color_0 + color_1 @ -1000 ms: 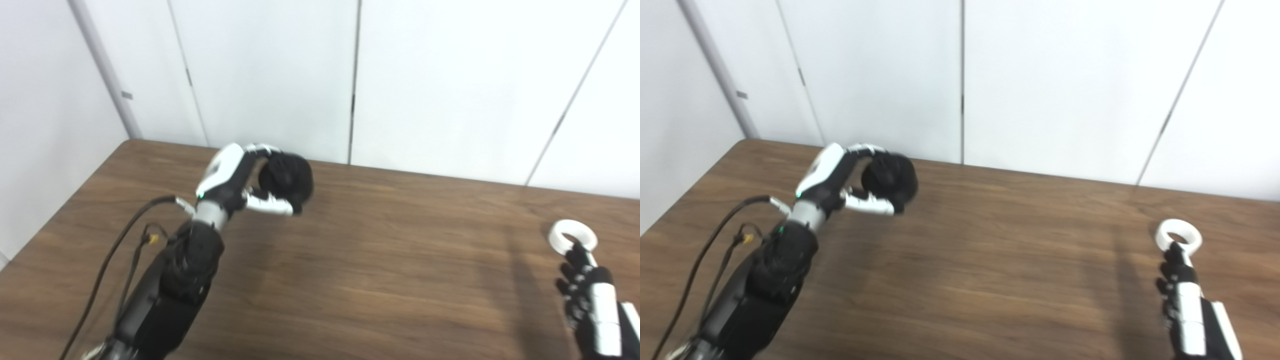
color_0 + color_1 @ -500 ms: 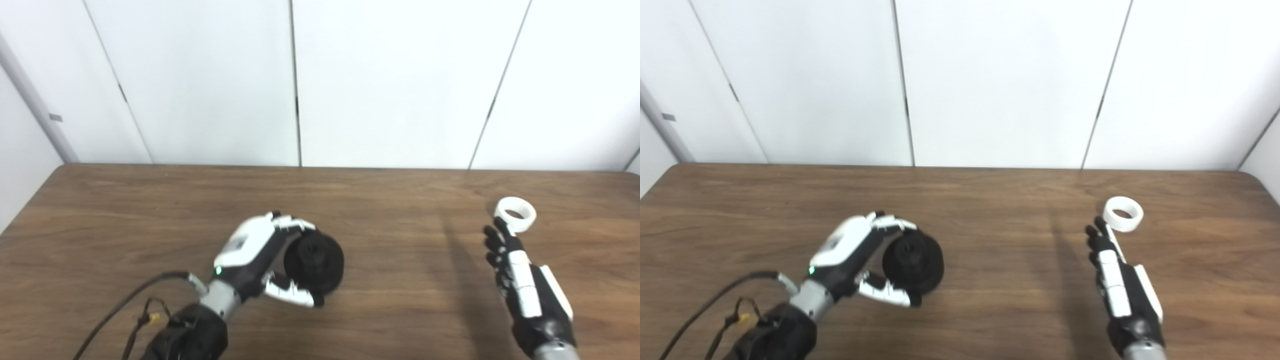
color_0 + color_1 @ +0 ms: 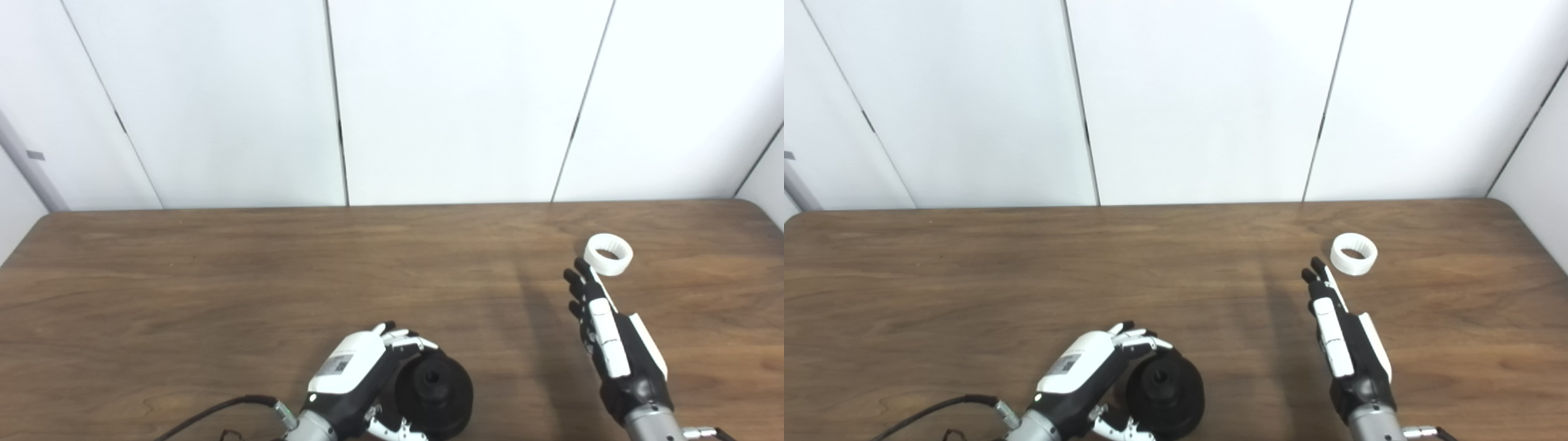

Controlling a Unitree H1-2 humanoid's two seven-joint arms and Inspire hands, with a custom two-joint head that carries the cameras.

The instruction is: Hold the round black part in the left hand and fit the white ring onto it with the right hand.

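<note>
The left robot hand (image 3: 355, 383) sits at the near edge of the worktop (image 3: 245, 288), a little left of centre, with its fingers (image 3: 407, 340) curled over the top of the black part (image 3: 433, 397) and its thumb under the near side, so it holds that part. The black part is a round disc with a raised hub in its middle, facing up and to the right. A black cable (image 3: 208, 416) runs off the left wrist toward the near left.

The right robot hand (image 3: 1344, 343) is on the right side, flat and edge-on, fingers straight and close together, pointing far; it holds nothing. The white ring (image 3: 1353, 253) lies flat on the worktop just beyond and to the right of the fingertips (image 3: 1314, 271), not touching them, and well apart from the black part.
</note>
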